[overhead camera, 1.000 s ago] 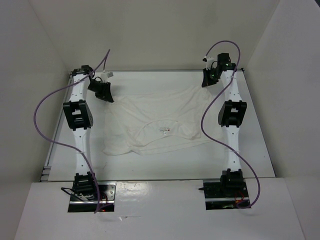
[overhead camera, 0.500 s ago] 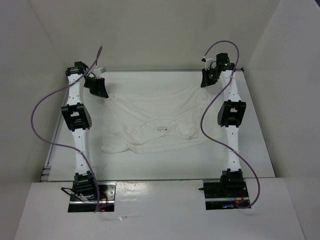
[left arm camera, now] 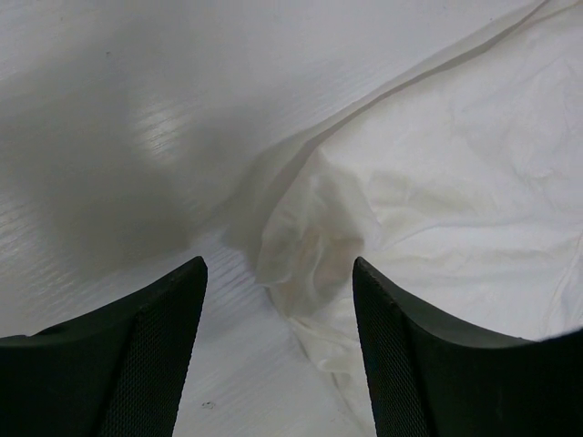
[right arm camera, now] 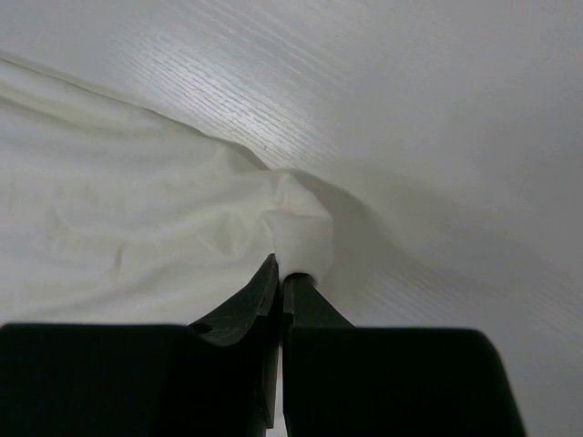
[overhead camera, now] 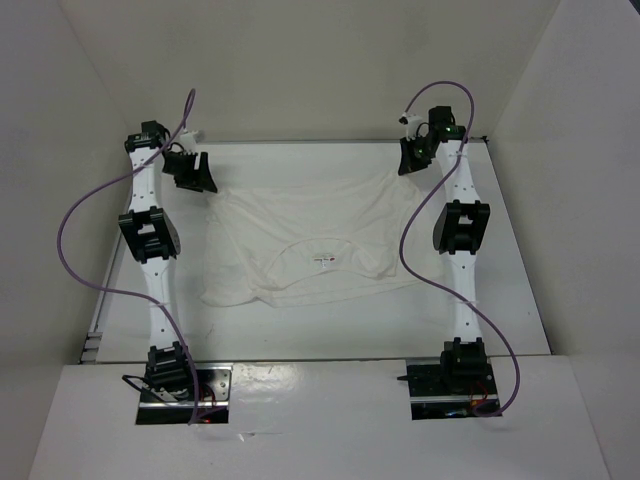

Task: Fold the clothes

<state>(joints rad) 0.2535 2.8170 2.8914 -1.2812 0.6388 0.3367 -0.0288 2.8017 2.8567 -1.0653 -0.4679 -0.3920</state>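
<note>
Though its neck label (overhead camera: 325,261) is illegible, the clothes (overhead camera: 320,215) lie wrinkled.

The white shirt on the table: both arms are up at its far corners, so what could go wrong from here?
On the right arm the jaws pinch only a small tuft of the shirt; it might slip out. On the left arm the jaws stand open over the other corner, holding nothing; a pull from the right alone could drag the shirt askew.

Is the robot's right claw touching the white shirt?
Touching. The right wrist view shows the right gripper shut, pinching a bunched corner of the white shirt.
</note>
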